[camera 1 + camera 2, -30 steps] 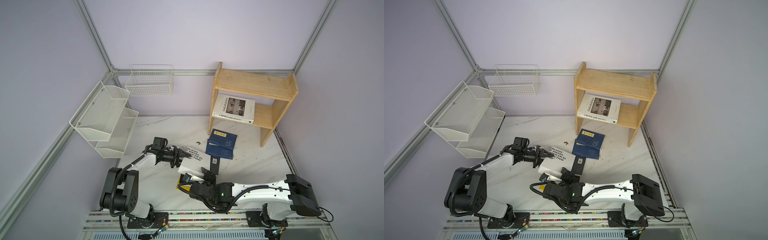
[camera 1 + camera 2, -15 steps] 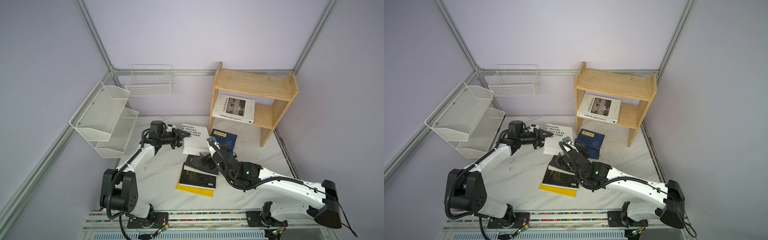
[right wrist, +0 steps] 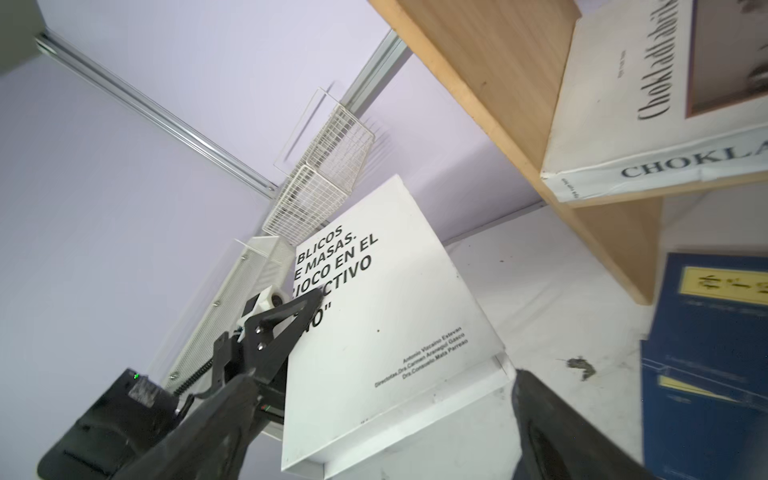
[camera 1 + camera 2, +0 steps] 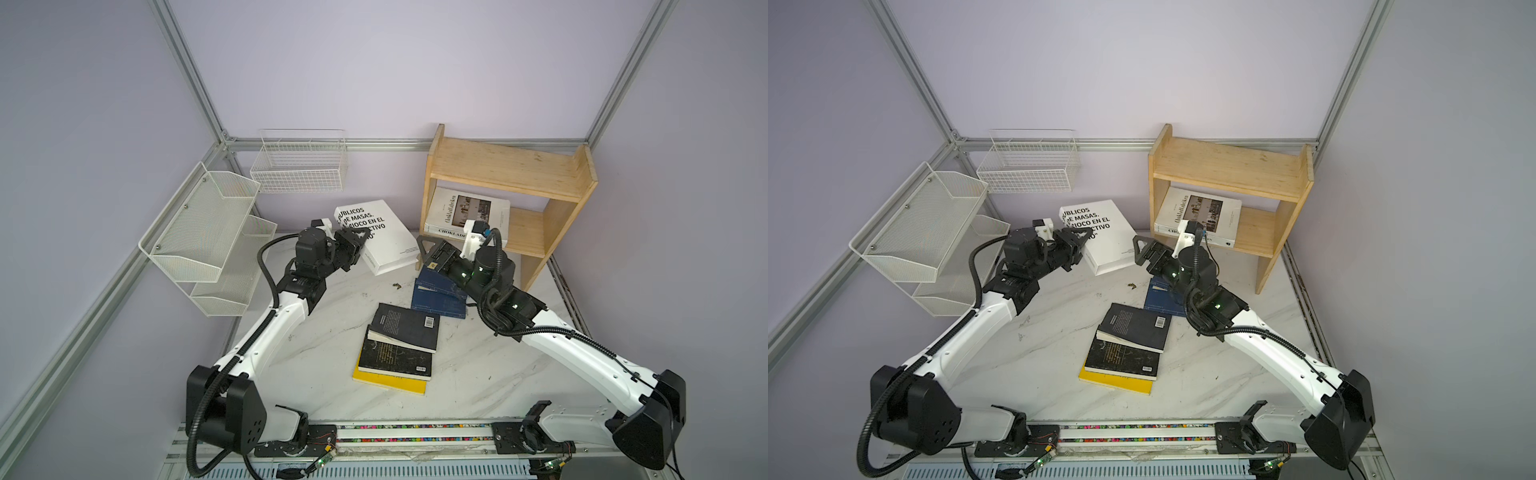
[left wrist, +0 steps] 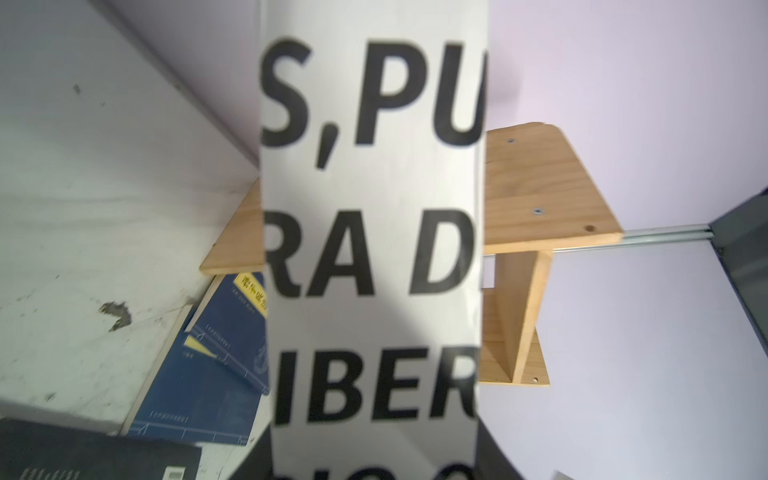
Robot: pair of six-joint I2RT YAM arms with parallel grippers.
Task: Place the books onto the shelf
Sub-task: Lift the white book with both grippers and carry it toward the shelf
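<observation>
Both top views: left end effector (image 4: 360, 240) clamps the white book (image 4: 390, 245); right end effector (image 4: 424, 254) stands fully spread, empty, near the shelf (image 4: 507, 170).

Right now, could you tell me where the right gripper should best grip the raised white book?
The white book's free edge facing the shelf, opposite the left gripper. Come from the shelf side, the right gripper spanning both covers: it is held tilted, so that edge stands clear.

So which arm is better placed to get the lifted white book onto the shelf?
Probably the right: the right gripper, open, hangs beside the shelf, facing the free edge of the white book. The left gripper holds that book aloft, but farther away.
</observation>
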